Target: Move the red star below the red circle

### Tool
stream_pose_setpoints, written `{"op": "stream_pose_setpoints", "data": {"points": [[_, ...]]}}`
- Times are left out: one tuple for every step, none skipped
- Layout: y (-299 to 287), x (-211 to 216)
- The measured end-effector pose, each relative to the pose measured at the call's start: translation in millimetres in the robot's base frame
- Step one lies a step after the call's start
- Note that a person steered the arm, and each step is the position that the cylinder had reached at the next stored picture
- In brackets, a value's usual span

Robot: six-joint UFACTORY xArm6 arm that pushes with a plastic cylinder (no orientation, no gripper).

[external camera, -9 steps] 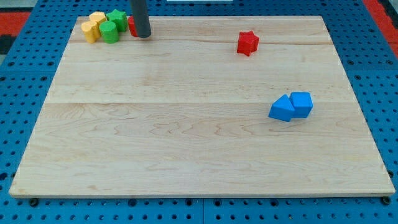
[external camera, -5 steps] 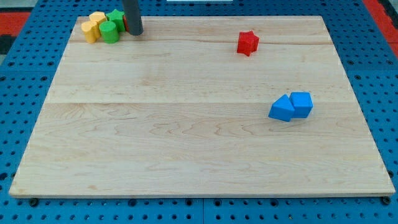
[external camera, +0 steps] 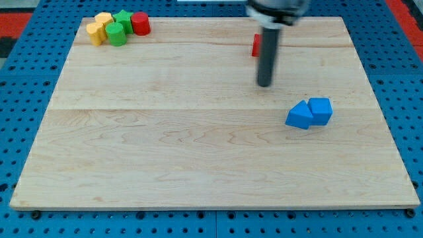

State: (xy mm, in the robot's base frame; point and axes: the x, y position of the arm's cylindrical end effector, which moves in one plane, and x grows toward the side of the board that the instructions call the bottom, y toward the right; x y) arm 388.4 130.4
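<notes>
The red star (external camera: 255, 44) lies near the view's top, right of centre, mostly hidden behind my dark rod. My tip (external camera: 264, 84) is moving fast, low over the board, just below the star, toward the view's bottom. The red circle (external camera: 140, 24) stands at the top left, at the right end of a cluster of blocks. The star is far to the right of the circle.
Beside the red circle sit a green star (external camera: 123, 18), a green cylinder (external camera: 116, 34) and two yellow blocks (external camera: 100, 28). Two blue blocks (external camera: 309, 113) touch each other at the view's right, below and right of my tip. The wooden board (external camera: 198, 145) lies on a blue pegboard.
My rod has jumped from beside the red circle at the top left to the red star's spot at right of centre. The red circle is now uncovered. It has moved slightly left; no other block has moved.
</notes>
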Motion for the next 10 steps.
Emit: {"op": "stream_pose_setpoints", "data": {"points": [[56, -26], [65, -73], [16, -97], [-43, -105], [-93, -114], [-115, -134], [-134, -139], [-144, -145], [-141, -164], [-157, -164]]}}
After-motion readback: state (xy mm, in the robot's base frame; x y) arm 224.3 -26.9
